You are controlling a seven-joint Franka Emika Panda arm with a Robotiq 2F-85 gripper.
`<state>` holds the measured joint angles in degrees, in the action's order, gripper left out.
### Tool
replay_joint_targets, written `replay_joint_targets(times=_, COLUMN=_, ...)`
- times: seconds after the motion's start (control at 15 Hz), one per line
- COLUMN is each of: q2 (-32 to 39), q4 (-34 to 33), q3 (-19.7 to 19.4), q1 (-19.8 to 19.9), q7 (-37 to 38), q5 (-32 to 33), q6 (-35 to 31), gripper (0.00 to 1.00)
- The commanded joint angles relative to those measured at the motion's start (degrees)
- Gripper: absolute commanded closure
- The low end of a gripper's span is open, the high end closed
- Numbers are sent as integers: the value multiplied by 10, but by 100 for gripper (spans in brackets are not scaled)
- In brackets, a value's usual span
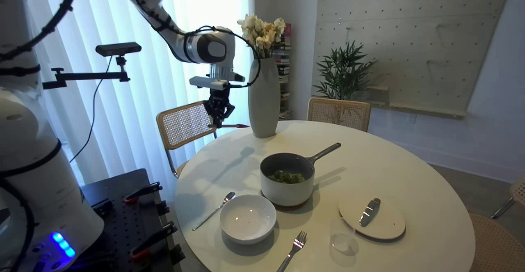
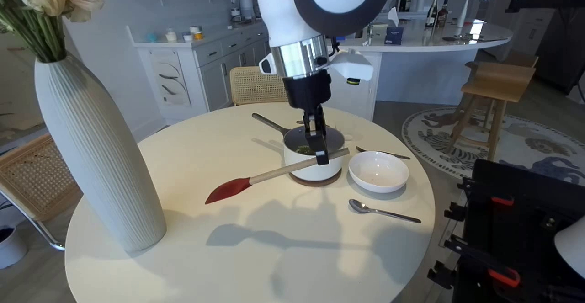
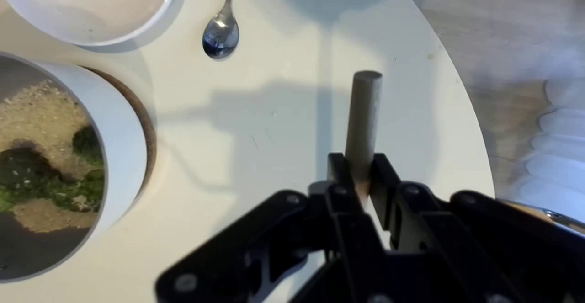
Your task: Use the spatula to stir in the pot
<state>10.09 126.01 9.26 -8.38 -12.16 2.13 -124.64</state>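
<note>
While holding the long red-headed spatula [image 2: 277, 172] by its pale wooden handle [image 2: 285, 170], clamped in the black two-fingered end effector [image 3: 359, 168] above the round cream-white desk [image 1: 402, 177], seems at the carrying step, not yet stirring. Probably calls next for moving across to the round pot [image 1: 287, 192], white outside and dark grey within, apart to one side, then tipping the head [image 2: 228, 190] down inside. Note dark green leafy clumps [image 3: 23, 175] and grainy tan matter [image 3: 41, 106] in that pot, plus cream flowers [image 1: 262, 32] in the tall white vase [image 2: 106, 156].

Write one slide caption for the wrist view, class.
The claw grips the wooden spatula handle above the table, with the pot, white bowl and spoon at picture left.
</note>
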Motion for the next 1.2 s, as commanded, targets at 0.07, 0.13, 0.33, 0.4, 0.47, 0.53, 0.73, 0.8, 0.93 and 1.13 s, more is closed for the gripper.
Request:
replay_joint_targets(times=0.07, q2=47, q4=-9, q3=7, q1=-10, q7=25, q5=-2, q6=-69, gripper=96)
replay_joint_targets(times=0.13, q2=56, q4=-7, q3=7, q1=-11, q7=29, q5=0, q6=-81, gripper=96)
replay_joint_targets(times=0.33, q2=75, q4=5, q3=2, q1=-17, q7=54, q5=14, q6=-116, gripper=96)
replay_joint_targets(times=0.4, q2=82, q4=8, q3=-1, q1=-16, q7=63, q5=13, q6=-130, gripper=96)
replay_joint_targets(times=0.47, q2=85, q4=17, q3=-4, q1=-15, q7=76, q5=11, q6=-145, gripper=96)
replay_joint_targets(times=0.53, q2=85, q4=27, q3=-5, q1=-15, q7=88, q5=8, q6=-159, gripper=96)
replay_joint_targets(times=0.73, q2=97, q4=48, q3=-12, q1=-9, q7=99, q5=6, q6=-198, gripper=96)
replay_joint_targets(times=0.8, q2=101, q4=55, q3=-13, q1=-7, q7=100, q5=1, q6=-217, gripper=96)
replay_joint_targets(times=0.93, q2=111, q4=75, q3=-10, q1=-2, q7=101, q5=-17, q6=-283, gripper=96)
replay_joint_targets(times=1.13, q2=130, q4=98, q3=-10, q1=-2, q7=113, q5=-26, q6=-358, gripper=96)
